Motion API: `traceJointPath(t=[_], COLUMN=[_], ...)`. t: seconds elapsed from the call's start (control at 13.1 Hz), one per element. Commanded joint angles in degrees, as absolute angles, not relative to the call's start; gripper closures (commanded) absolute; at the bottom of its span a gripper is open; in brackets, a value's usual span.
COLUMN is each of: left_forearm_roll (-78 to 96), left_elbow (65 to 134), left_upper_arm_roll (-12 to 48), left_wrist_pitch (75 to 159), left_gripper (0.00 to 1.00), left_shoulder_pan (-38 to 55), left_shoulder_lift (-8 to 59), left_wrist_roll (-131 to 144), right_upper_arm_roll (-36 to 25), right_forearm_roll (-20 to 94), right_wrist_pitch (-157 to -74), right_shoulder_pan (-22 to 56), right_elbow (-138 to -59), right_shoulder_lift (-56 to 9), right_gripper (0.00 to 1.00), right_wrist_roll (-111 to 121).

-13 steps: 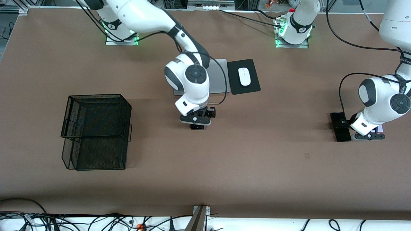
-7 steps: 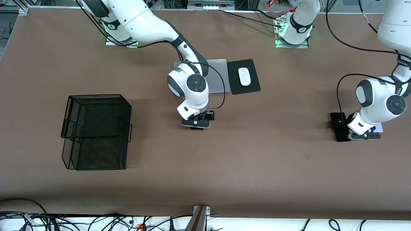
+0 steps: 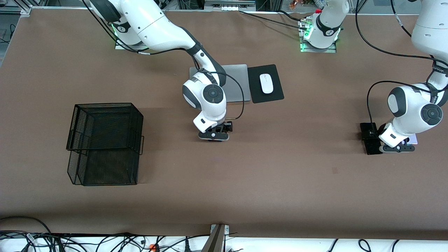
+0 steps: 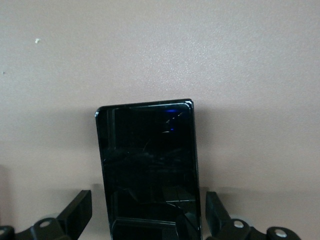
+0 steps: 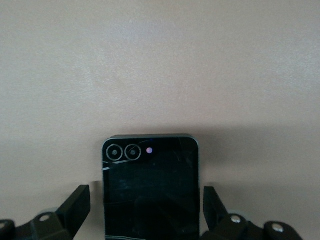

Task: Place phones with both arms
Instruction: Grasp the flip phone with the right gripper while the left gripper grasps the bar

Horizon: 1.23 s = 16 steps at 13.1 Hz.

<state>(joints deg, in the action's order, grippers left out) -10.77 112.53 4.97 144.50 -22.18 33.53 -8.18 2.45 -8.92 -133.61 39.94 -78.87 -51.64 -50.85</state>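
Note:
My right gripper [image 3: 213, 135] hangs low over the table's middle, open. The small black flip phone [image 5: 150, 185], with two camera rings, lies flat between its fingers [image 5: 77, 200] with a gap on each side; the gripper hides it in the front view. At the left arm's end, my left gripper [image 3: 399, 148] is open and low, between the long black slab [image 3: 369, 140] and the showing edge of the lavender phone [image 3: 413, 139]. In the left wrist view a glossy black phone face [image 4: 147, 150] lies between the open fingers [image 4: 80, 210], untouched. I cannot tell which phone it is.
A black wire basket [image 3: 105, 143] stands toward the right arm's end. A silver laptop [image 3: 238, 84] lies beside a black pad [image 3: 276, 94] bearing a white mouse [image 3: 266, 83], farther from the front camera than the right gripper. Brown tabletop surrounds both grippers.
My right gripper has come down over the flip phone, which no longer peeks out below it. My left gripper shifted slightly toward the black slab, then held still. Both stayed open.

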Motion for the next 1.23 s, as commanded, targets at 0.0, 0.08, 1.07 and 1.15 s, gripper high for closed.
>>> traceJointPath(t=[0.0,0.08,1.07,1.15], left_forearm_roll=[-10.2,-10.2,-10.2,-10.2], left_elbow=[112.3,112.3,111.8,111.7], left_upper_arm_roll=[5.7,5.7,6.0,6.8], left_wrist_pitch=[145.5,145.5,144.2,143.2], left_gripper=[0.00,0.00,0.78,0.78], left_shoulder_pan=[-23.1,-23.1,-22.2,-22.2], left_shoulder_lift=[34.3,34.3,33.0,32.3], left_wrist_roll=[-9.4,-9.4,-9.1,-9.1], right_upper_arm_roll=[2.8,2.8,3.2,3.2], right_forearm_roll=[-9.7,-9.8,-6.0,-4.4], right_wrist_pitch=[-135.2,-135.3,-108.8,-106.1], right_shoulder_pan=[39.6,39.6,36.8,35.4], right_elbow=[-79.3,-79.3,-68.0,-67.9], right_shoulder_lift=[-52.1,-52.1,-40.3,-37.8], right_gripper=[0.00,0.20,1.00,1.00], right_wrist_roll=[-50.2,-50.2,-46.4,-44.1])
